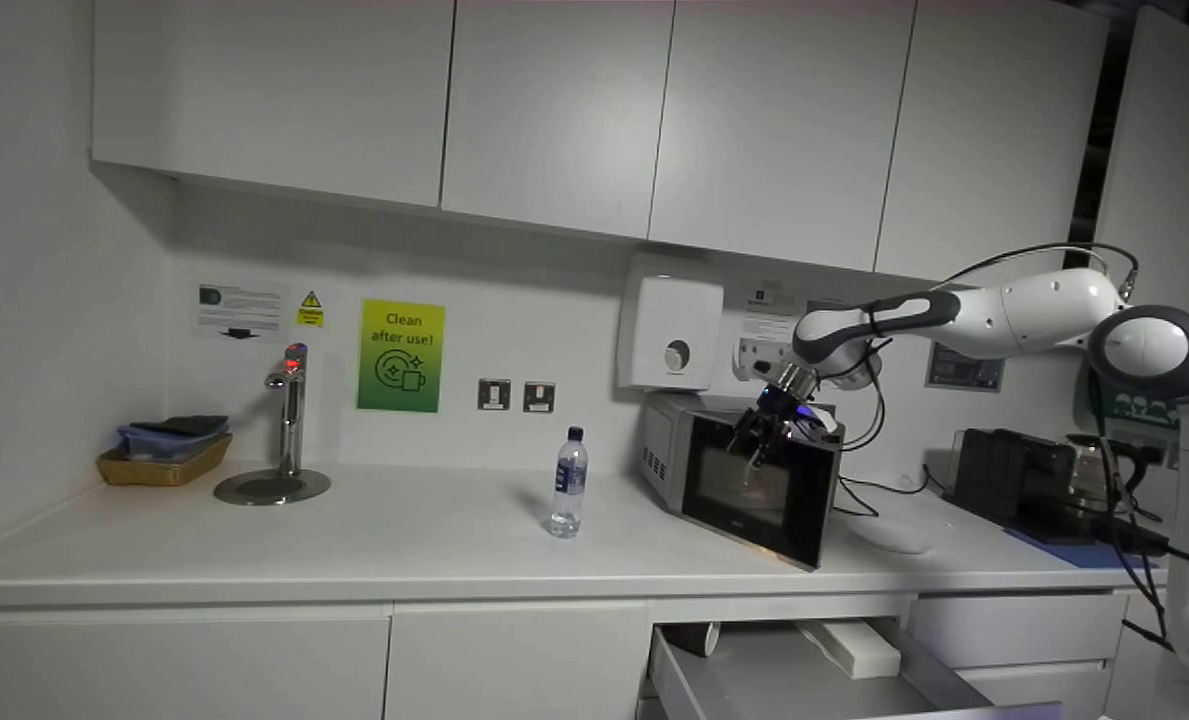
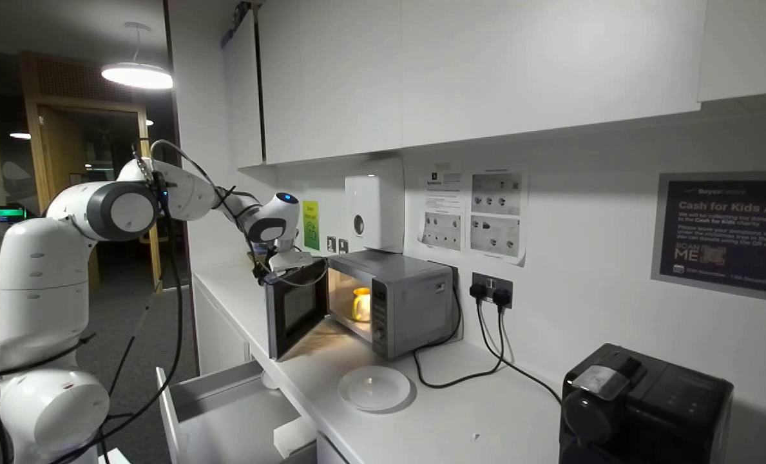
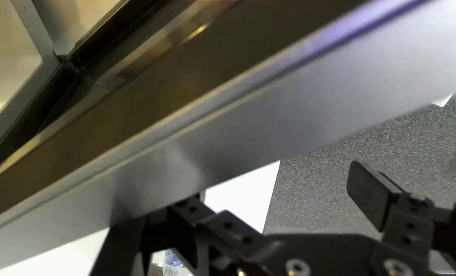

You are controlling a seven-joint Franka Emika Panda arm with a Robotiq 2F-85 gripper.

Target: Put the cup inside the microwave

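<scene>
Nearest the wrist camera, the open door (image 3: 212,153) of the microwave (image 2: 415,306) crosses the view diagonally, its grey edge running past the claw (image 3: 247,218). Jaws stand wide apart and hold nothing; floor (image 3: 320,184) and part of the table (image 1: 404,540) show between them. One finger (image 3: 122,247) lies close to the door edge; whether the two touch cannot be determined. In an exterior view, the cup (image 2: 361,305) stands upright inside the lit microwave, apart from the claw. The arm (image 1: 1034,310) extends toward the microwave, with the claw near the upper part of the door. On the table, the plate (image 2: 375,388) lies flat between the microwave and the coffee machine (image 2: 666,419). A capped bottle (image 1: 568,483) stands upright on the opposite side of the microwave. The tap (image 1: 292,420) and the basket (image 1: 149,474) stand side by side at the far end. Above the microwave, the dispenser (image 1: 666,320) is fixed to the wall. Below the table, the drawer (image 1: 754,685) stands open and contains a white box (image 1: 862,652).
</scene>
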